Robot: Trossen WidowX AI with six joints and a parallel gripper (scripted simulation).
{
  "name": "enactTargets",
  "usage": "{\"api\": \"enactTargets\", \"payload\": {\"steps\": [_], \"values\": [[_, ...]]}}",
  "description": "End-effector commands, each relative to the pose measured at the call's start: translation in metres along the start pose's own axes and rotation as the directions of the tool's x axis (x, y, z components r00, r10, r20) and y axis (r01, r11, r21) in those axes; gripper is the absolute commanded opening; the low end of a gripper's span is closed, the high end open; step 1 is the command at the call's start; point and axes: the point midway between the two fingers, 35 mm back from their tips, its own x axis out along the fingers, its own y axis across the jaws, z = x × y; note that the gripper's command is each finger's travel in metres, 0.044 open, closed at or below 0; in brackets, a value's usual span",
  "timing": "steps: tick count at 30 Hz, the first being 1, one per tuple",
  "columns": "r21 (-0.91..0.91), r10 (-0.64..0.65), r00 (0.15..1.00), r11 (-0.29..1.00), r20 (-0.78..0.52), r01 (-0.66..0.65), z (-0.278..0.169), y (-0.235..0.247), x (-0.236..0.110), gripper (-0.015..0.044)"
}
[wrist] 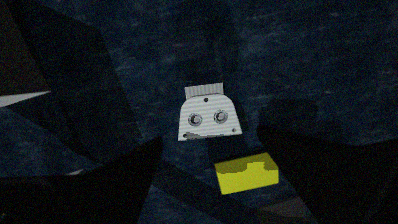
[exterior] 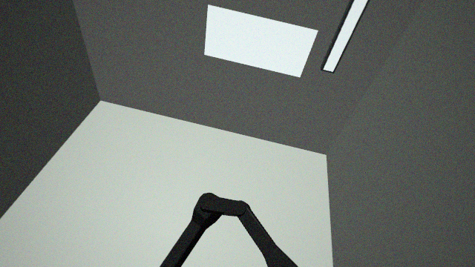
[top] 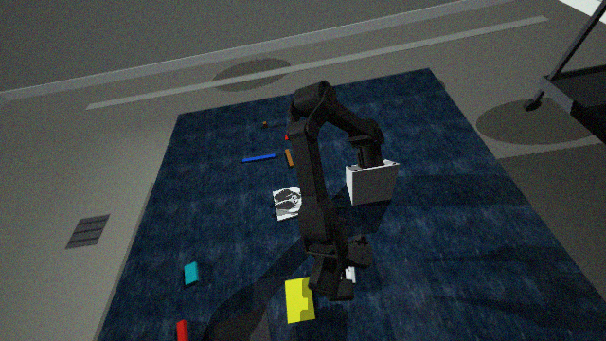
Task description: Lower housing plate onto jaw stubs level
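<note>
From my end, the fingers of the gripper stand wide with nothing between them; their tips lie either side of the pale plate in the wrist view, though I cannot tell how high above it they are.

I take that plate for the housing plate; it lies on the counter side of the hand, its two round openings facing up at me; each seems to frame a round end, which I read as the jaw stubs showing through, with the ribbed strip at its edge perhaps part of the jaws. If so, the plate rests there because the stubs locate it, and the wide fingers leave it free; whether it sits fully down and level I cannot tell.

The yellow block sits near but apart; the arm reaches over from its white pedestal; I judge a straight lift away comes next, since a sideways brush could tilt the plate.
</note>
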Motion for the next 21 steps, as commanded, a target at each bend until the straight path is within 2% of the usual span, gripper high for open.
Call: {"api": "enactTargets", "payload": {"steps": [1,11,21], "values": [[-0.003,0.002,1.0,1.0,-0.006,-0.002,-0.001,0.0,0.0,0.044],[0.0,0.0,1.0,1.0,0.0,0.0,0.0,0.0,0.0,0.044],[-0.001,0.0,1.0,1.0,-0.002,0.0,-0.002,-0.001,0.015,0.044]]}}
